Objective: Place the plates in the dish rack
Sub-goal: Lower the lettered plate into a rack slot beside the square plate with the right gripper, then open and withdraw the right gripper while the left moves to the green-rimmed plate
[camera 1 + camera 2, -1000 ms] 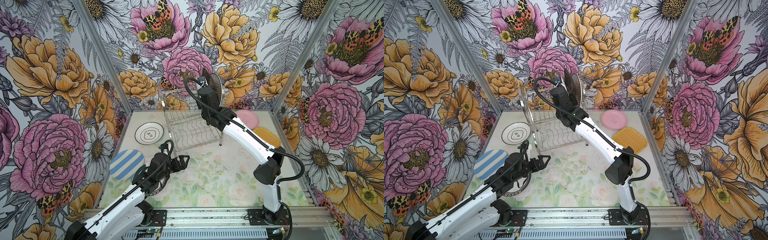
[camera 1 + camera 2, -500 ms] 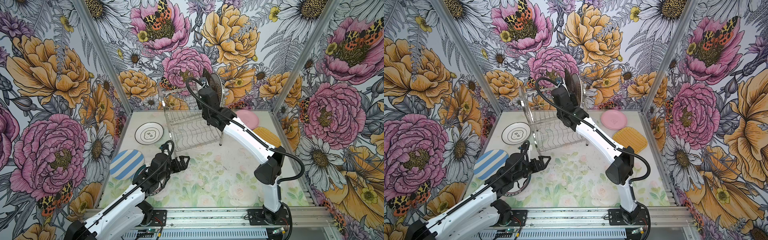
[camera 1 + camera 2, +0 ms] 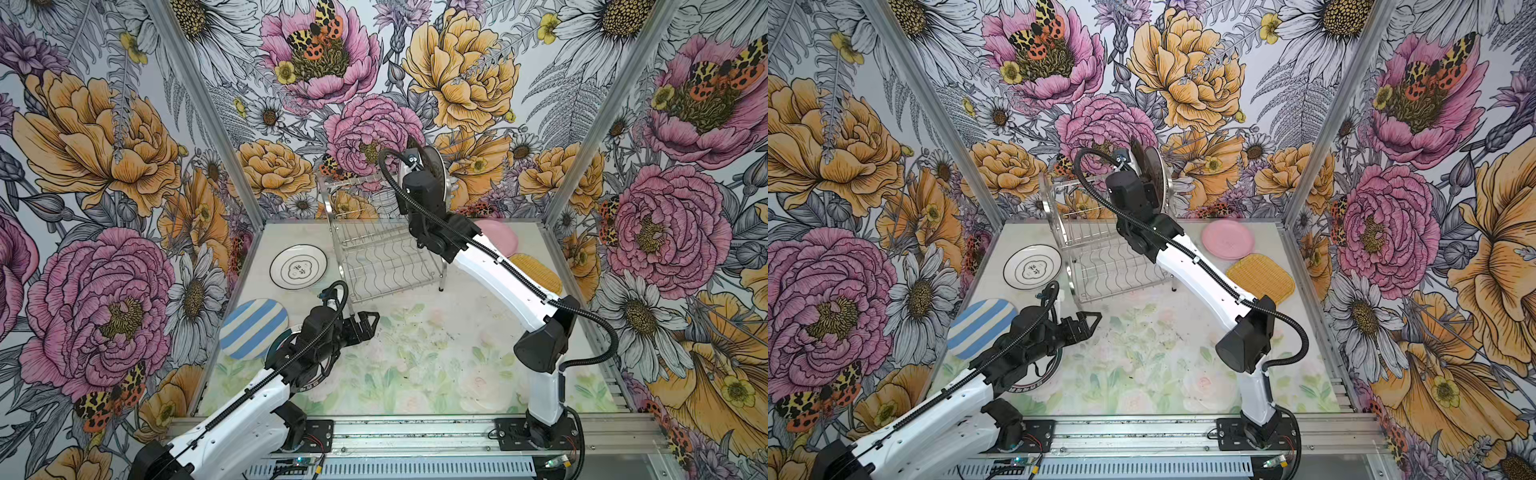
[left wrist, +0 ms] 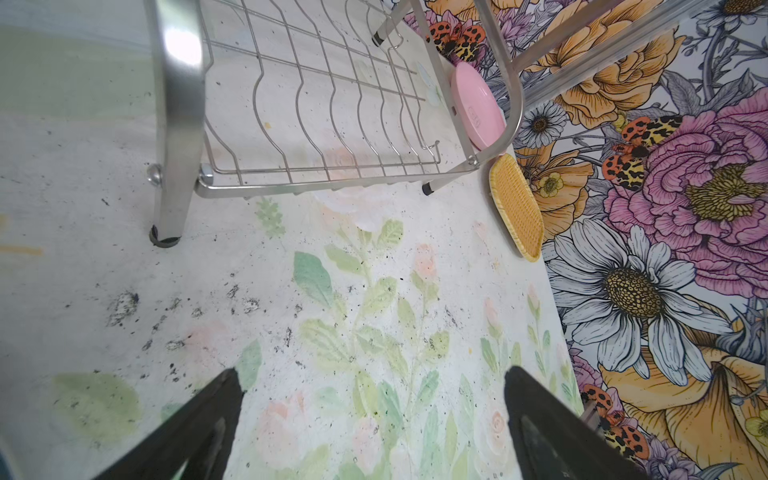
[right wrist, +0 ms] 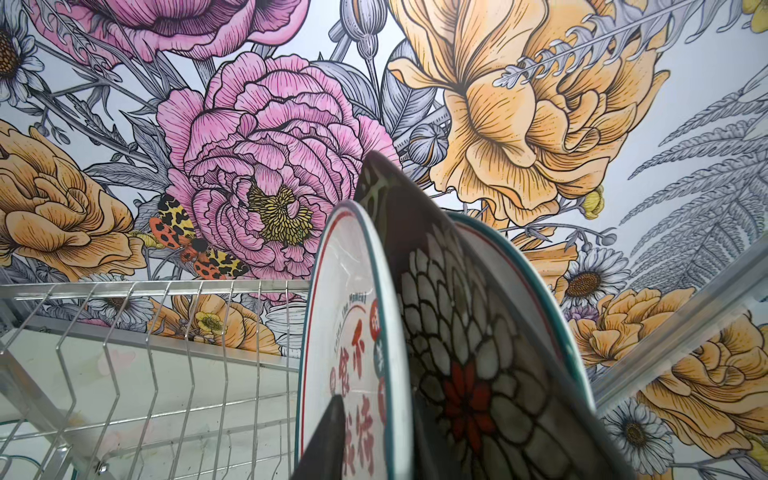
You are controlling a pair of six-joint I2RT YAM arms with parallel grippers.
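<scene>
Right claw (image 5: 332, 436): two dark fingers show, cut by frame edge, grip unclear; hidden behind its wrist in both top views. Dark-rimmed plate (image 3: 1042, 380) mostly under left arm, print unreadable. Teal-rimmed plate (image 5: 523, 270) largely behind black floral plate (image 5: 457, 353). Pink plate (image 3: 503, 239) half behind right arm in a top view.

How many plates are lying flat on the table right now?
5: white ringed plate and blue-striped plate on the left, pink plate and yellow woven plate on the right, and a half-hidden plate under the left arm. The arms could hide more.
</scene>
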